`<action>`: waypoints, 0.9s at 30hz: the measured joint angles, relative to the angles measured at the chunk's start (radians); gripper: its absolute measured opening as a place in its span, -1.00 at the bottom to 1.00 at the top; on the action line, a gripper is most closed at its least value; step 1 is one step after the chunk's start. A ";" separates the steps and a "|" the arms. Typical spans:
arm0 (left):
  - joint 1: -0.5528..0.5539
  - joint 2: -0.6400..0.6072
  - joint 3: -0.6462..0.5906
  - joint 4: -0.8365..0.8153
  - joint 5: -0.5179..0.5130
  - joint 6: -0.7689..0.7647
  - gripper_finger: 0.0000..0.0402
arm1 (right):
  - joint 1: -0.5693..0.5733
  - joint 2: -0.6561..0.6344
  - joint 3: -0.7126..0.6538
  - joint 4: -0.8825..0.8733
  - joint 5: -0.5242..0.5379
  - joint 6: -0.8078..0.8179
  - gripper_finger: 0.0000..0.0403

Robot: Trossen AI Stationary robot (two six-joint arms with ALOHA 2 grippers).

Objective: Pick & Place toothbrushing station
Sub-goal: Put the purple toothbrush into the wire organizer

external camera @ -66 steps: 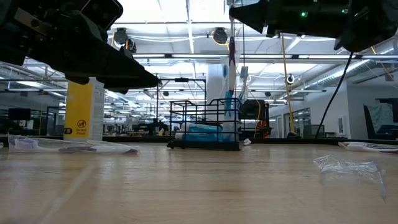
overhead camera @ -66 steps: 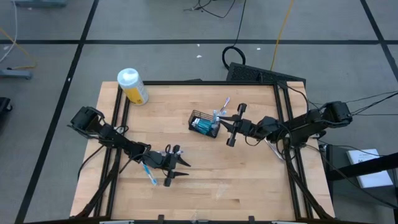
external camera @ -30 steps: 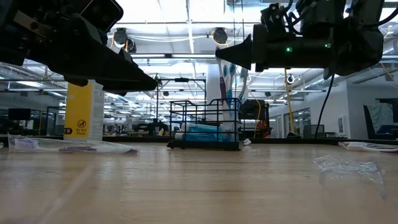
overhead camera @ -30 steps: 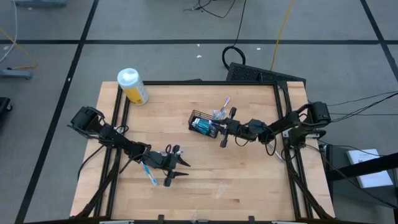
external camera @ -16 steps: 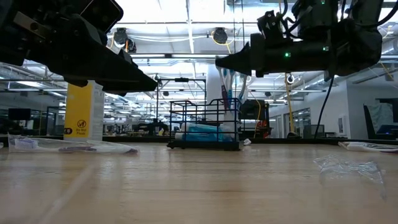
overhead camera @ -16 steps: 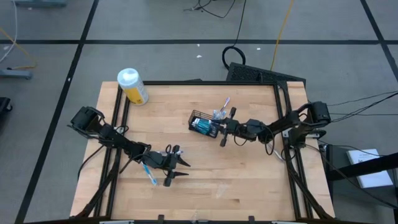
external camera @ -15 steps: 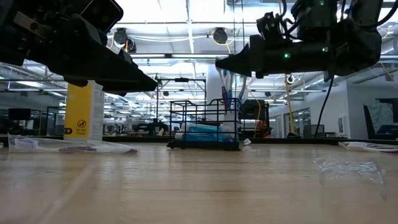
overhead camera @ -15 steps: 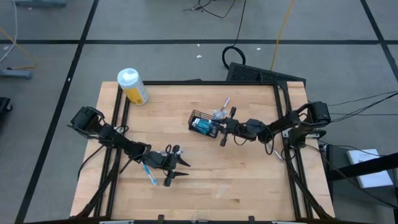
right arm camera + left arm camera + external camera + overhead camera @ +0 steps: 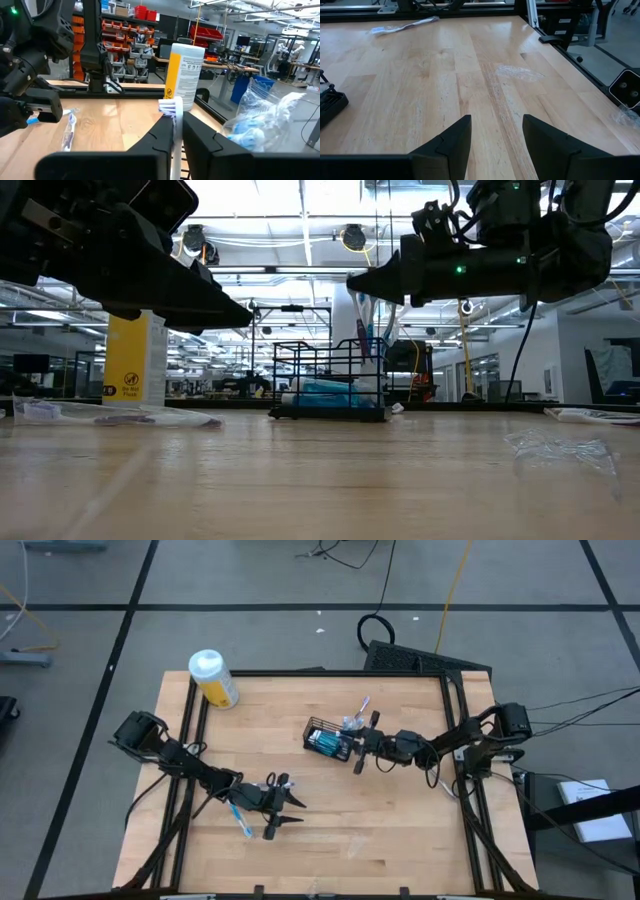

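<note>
1. The wooden surface (image 9: 390,830) is carrying everything in play, with a black frame running along its edges.
2. The left arm is reaching in from the near-left side, and its left gripper (image 9: 285,812) is hovering over the front-left part of the surface with its fingers spread apart and nothing between them; in the left wrist view the two dark fingers (image 9: 455,142) are standing clear of each other above bare wood.
3. The right arm is stretching in from the right edge, and its right gripper (image 9: 361,746) is sitting just beside the right end of the basket, fingers pinched on a toothbrush (image 9: 171,107) whose white bristle head is poking out between them in the right wrist view.
4. The yellow bottle with a white cap (image 9: 212,678) is standing at the far-left corner, well apart from both grippers.
5. The black wire-mesh basket (image 9: 328,740) is resting near the middle of the surface toward the far side, with teal tubes (image 9: 325,391) lying inside and a bunch of clear wrapping at its right end.
6. Another white-and-blue toothbrush (image 9: 238,817) is lying flat on the wood just beside the left gripper.
</note>
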 joint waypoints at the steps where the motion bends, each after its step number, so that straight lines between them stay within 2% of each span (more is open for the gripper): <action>1: 0.000 0.000 0.000 0.000 0.000 0.000 -0.10 | 0.000 0.000 0.000 0.000 0.000 0.000 -0.85; 14: 0.000 0.000 0.000 0.000 0.000 0.001 -0.09 | 0.014 0.000 0.000 0.001 -0.026 0.000 -0.65; 27: 0.000 0.000 0.000 -0.001 0.000 0.000 -0.09 | 0.015 0.000 0.000 0.008 -0.025 0.013 -0.13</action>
